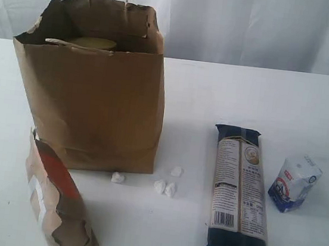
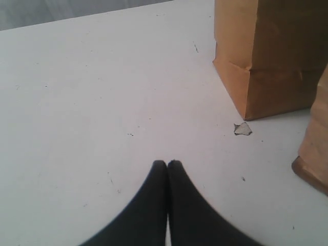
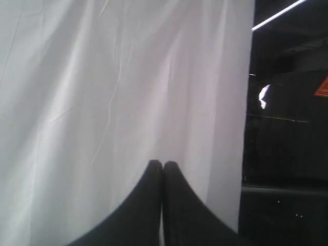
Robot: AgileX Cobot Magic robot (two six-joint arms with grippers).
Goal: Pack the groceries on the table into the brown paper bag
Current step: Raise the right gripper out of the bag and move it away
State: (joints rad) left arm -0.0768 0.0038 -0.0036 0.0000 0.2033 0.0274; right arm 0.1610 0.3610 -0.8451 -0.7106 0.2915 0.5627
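The brown paper bag [image 1: 93,90] stands upright on the white table [image 1: 245,103], left of centre, and a gold lid [image 1: 93,43] shows inside its rim. A brown-red pouch [image 1: 53,199] leans at the front left. The long dark-blue packet [image 1: 241,192] lies flat to the right, and the small white-blue carton [image 1: 294,183] stands beside it. Neither arm shows in the exterior view. My left gripper [image 2: 167,163] is shut and empty over bare table, near the bag's base corner [image 2: 266,72]. My right gripper [image 3: 163,164] is shut and empty, facing a white curtain [image 3: 118,92].
Small white crumbs [image 1: 166,186] lie in front of the bag. A pale scrap [image 2: 242,128] lies by the bag's corner in the left wrist view, where the pouch's edge [image 2: 315,154] also shows. A white curtain [image 1: 254,26] hangs behind the table.
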